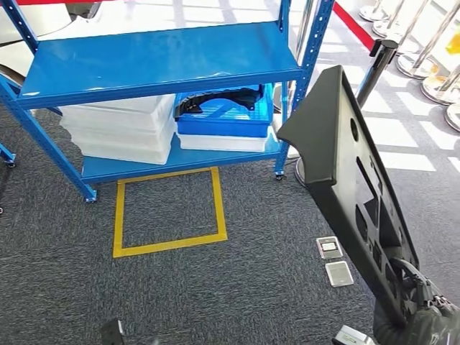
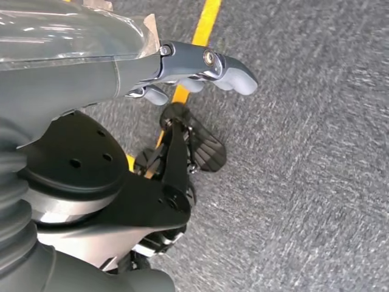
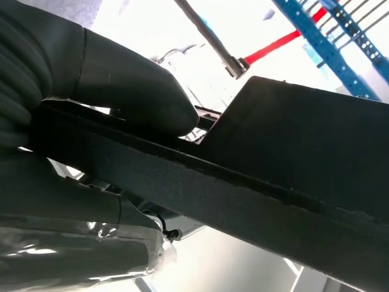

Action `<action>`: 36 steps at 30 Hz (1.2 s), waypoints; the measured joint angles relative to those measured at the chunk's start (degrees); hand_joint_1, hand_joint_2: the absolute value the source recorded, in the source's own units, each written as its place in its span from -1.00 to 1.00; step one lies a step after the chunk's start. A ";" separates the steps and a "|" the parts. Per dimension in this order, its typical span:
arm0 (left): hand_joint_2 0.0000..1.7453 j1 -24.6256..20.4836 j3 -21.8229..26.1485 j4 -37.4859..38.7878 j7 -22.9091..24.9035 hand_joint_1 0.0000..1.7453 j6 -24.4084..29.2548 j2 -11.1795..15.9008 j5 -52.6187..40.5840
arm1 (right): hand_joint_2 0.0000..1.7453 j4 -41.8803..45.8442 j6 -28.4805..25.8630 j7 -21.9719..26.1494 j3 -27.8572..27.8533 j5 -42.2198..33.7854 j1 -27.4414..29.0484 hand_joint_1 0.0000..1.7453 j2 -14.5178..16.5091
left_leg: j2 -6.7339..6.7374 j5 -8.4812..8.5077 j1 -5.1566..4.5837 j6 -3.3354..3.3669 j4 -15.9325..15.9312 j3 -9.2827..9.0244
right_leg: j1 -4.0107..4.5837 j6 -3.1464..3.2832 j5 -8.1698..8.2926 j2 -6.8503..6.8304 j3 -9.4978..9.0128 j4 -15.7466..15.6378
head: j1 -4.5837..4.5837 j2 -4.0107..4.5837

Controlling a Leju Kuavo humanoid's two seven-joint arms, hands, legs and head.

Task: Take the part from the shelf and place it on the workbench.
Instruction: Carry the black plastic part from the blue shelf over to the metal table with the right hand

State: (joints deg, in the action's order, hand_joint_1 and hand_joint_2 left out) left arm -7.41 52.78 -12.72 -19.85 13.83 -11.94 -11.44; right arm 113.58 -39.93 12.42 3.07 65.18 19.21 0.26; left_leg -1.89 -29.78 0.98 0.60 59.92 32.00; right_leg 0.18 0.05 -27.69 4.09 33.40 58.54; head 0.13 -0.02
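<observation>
A long black panel part [image 1: 347,180] with cut-outs stands tilted over the carpet at the right, its wide end pointing toward the shelf. My right hand [image 1: 420,313] grips its lower end. In the right wrist view the thumb [image 3: 133,91] presses on the part's edge [image 3: 293,182] and the fingers wrap under it. My left hand [image 2: 197,70] hangs over the grey carpet with its fingers stretched out and nothing in them. The blue shelf [image 1: 157,61] stands ahead at the left.
On the lower shelf board a blue bin [image 1: 222,122] holds another black part [image 1: 217,100], next to stacked white bins [image 1: 122,129]. A yellow tape square [image 1: 168,212] marks the carpet. Floor sockets [image 1: 333,259] lie near the part. Stanchions [image 1: 379,57] with a red belt [image 1: 352,25] stand at the right.
</observation>
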 joint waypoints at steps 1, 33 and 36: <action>1.00 -0.01 0.01 0.00 0.03 -1.00 0.01 0.00 0.02 | 1.00 0.10 0.00 0.15 -0.23 -0.11 0.14 1.00 0.10 | -0.02 -0.12 -0.10 0.09 -0.27 -0.06 | -0.03 -0.28 0.07 0.32 0.22 0.11 | 0.02 0.00; 1.00 0.05 0.34 -0.02 0.09 -1.00 0.13 -0.05 0.02 | 1.00 2.11 -0.03 3.45 -3.79 -2.82 2.74 1.00 2.54 | 0.26 0.29 -0.25 0.44 -0.63 0.04 | 0.20 -0.08 -0.35 0.62 -0.38 -0.14 | 0.07 0.00; 1.00 0.03 0.35 -0.02 0.07 -1.00 0.17 -0.16 0.06 | 1.00 2.50 -0.04 3.71 -4.12 -3.06 3.11 1.00 2.67 | 1.27 0.50 0.02 1.17 -1.06 -0.18 | 0.05 -1.10 -2.86 -1.59 1.11 3.39 | 0.15 0.00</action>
State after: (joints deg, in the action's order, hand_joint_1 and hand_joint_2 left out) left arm -7.39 53.13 -12.74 -19.79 14.00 -12.11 -11.38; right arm 116.08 -39.98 16.13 -1.05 62.12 22.33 2.93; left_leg -0.62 -29.28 1.00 1.77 58.87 31.82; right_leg 0.23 -1.05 -30.55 2.50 34.52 61.92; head 0.28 -0.02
